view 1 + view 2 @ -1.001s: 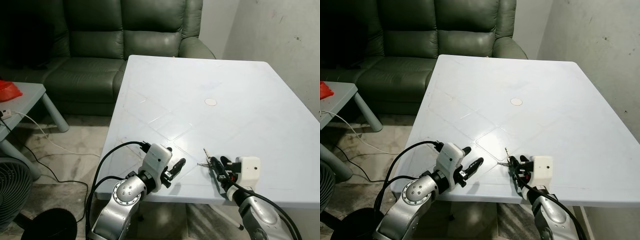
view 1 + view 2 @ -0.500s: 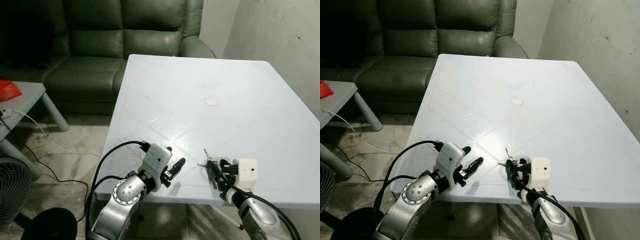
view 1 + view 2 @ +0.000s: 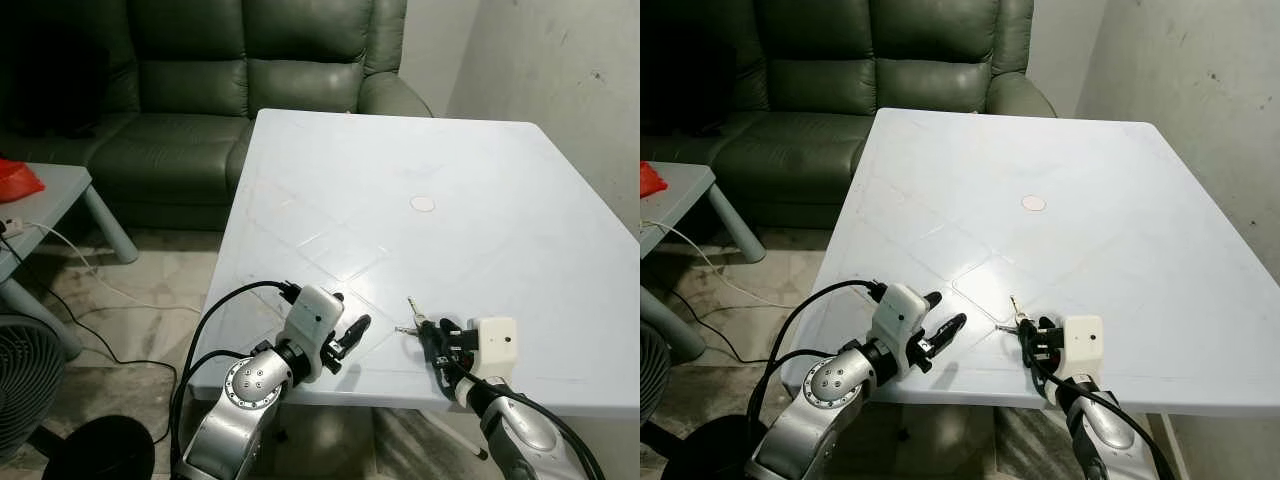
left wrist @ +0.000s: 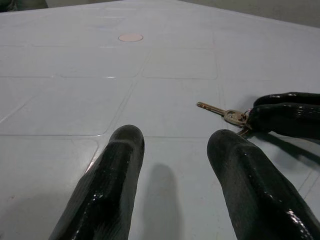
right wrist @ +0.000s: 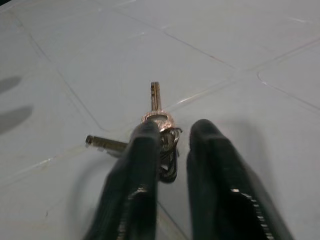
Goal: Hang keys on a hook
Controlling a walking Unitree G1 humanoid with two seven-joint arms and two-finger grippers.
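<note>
The keys point(image 3: 411, 307), a small bunch on a ring, lie flat on the white table point(image 3: 400, 150) near its front edge. My right gripper point(image 3: 430, 337) rests on the table right behind them. In the right wrist view its two black fingers point(image 5: 142, 150) stand close together with the key ring point(image 5: 169, 165) loose between their tips, and two key blades point(image 5: 156, 97) stick out ahead. My left gripper point(image 3: 352, 334) hovers open over the front edge, a hand's width to the left of the keys point(image 4: 227, 114), with nothing between its fingers point(image 4: 120, 165).
A small round disc point(image 3: 422, 204) lies mid-table. A dark green sofa point(image 3: 250, 90) stands behind the table. At the left are a low grey side table point(image 3: 50, 190), a fan point(image 3: 20, 380) and a white cable on the floor. A wall runs along the right.
My right wrist has shifted and turned slightly at the keys, its fingers settling around the ring. The keys lie where they were. The left arm has not moved.
</note>
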